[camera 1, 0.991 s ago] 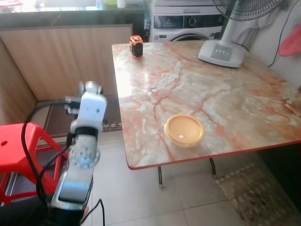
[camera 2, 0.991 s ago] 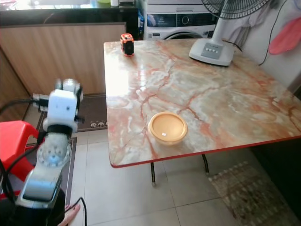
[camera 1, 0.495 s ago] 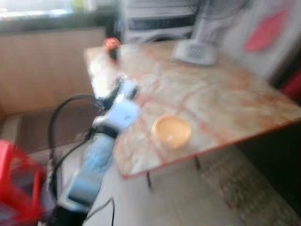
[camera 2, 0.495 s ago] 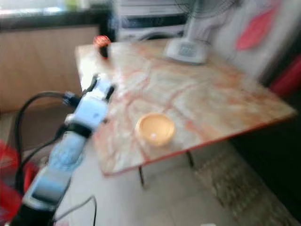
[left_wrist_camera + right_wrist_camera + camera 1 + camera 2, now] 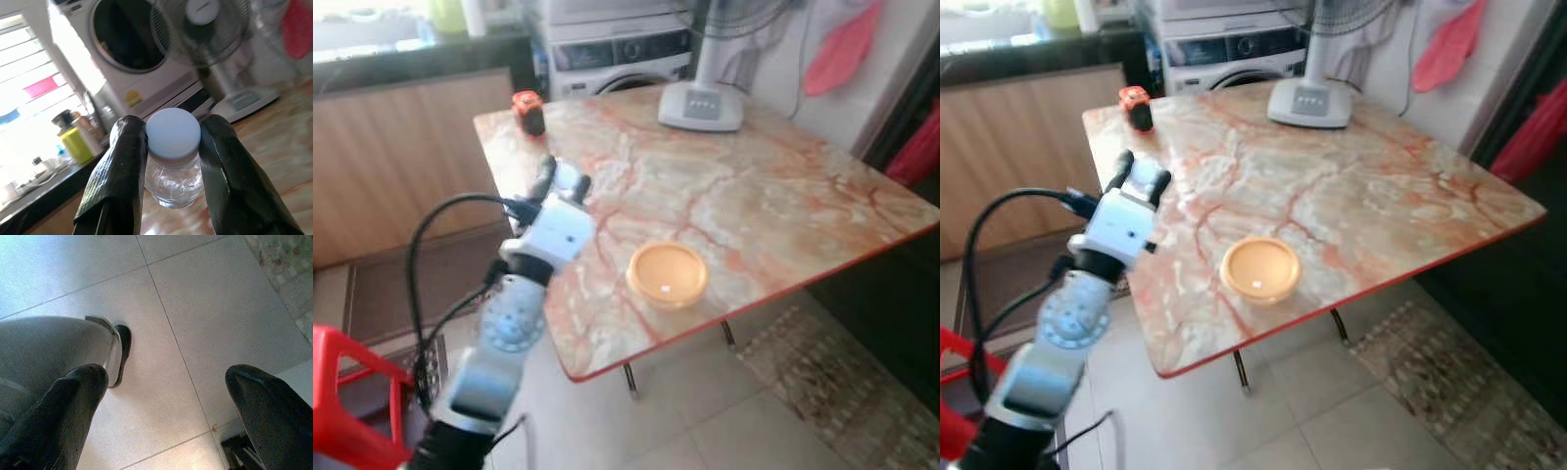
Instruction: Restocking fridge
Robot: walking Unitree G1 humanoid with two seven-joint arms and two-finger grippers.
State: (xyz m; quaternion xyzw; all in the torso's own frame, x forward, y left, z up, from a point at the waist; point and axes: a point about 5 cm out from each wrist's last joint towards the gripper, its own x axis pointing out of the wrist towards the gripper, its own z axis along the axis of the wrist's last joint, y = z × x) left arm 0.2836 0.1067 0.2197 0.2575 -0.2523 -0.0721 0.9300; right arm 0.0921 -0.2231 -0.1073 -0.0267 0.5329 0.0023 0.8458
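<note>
**Small bottle gripped over the table's edge**

The left gripper [image 5: 171, 161] clamps a small clear bottle [image 5: 172, 176] by its neck, under the white cap [image 5: 173, 133]. The bottle's long axis runs across the fingers, cap up. It hangs over the marble table [image 5: 783, 206] near the left edge. The right gripper [image 5: 171, 396] hangs spread over floor tiles [image 5: 205, 308].

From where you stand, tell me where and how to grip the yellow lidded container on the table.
Grip the yellow container across its round rim, coming straight down from above: it sits low and flat near the table's front edge, with open tabletop around it. The idle right gripper, hanging open, seems best placed.
</note>
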